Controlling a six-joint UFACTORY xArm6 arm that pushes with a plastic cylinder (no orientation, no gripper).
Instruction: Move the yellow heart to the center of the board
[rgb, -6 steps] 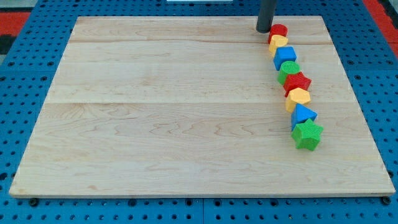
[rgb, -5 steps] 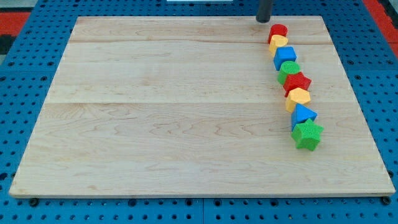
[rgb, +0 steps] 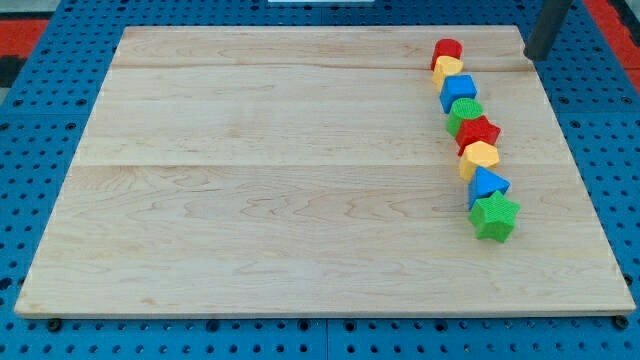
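The yellow heart lies near the view's top right, second from the top in a column of touching blocks on the wooden board. A red block is just above it and a blue block just below it. My tip is at the board's top right edge, well to the right of the red block and the yellow heart, touching no block.
Below the blue block the column runs on with a green block, a red star, a yellow hexagon, a blue triangle and a green star. Blue pegboard surrounds the board.
My tip has moved from just left of the red block at the board's top edge across to the view's right, past the column. No block has moved.
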